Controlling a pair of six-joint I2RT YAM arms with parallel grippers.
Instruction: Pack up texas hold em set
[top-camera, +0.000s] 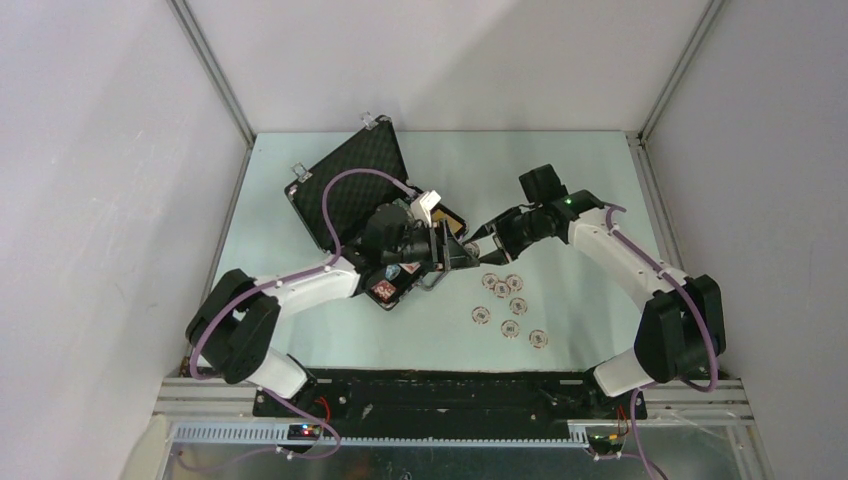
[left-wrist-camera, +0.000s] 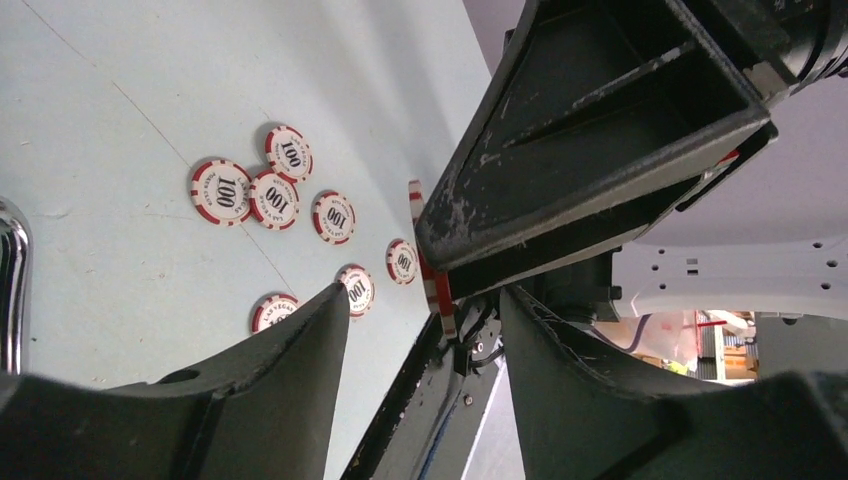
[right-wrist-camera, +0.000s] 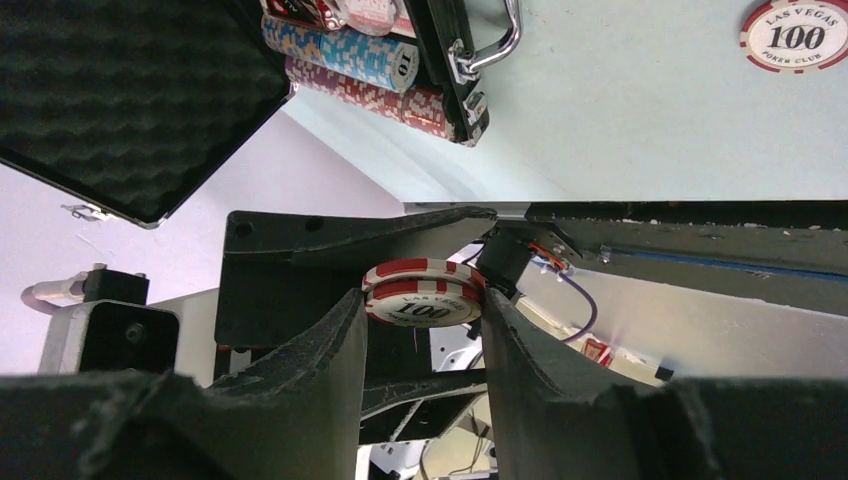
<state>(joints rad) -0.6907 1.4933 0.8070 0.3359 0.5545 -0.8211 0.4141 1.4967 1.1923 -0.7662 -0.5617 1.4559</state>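
The black case (top-camera: 340, 195) lies open at the back left, its foam lid (right-wrist-camera: 120, 90) tilted up. Rows of chips (right-wrist-camera: 340, 50) sit in its base beside the silver handle (right-wrist-camera: 490, 45). My right gripper (top-camera: 478, 240) is shut on two stacked red-and-white 100 chips (right-wrist-camera: 422, 298), held above the table in front of the case. My left gripper (top-camera: 462, 257) is open and meets it tip to tip. The held chips (left-wrist-camera: 430, 255) show edge-on at the mouth of the left gripper (left-wrist-camera: 425, 315), touching neither finger. Card decks and dice are partly visible.
Several loose red-and-white 100 chips (top-camera: 510, 300) lie flat on the pale table right of the case, also in the left wrist view (left-wrist-camera: 270, 195). One shows in the right wrist view (right-wrist-camera: 797, 35). Walls enclose the table on three sides.
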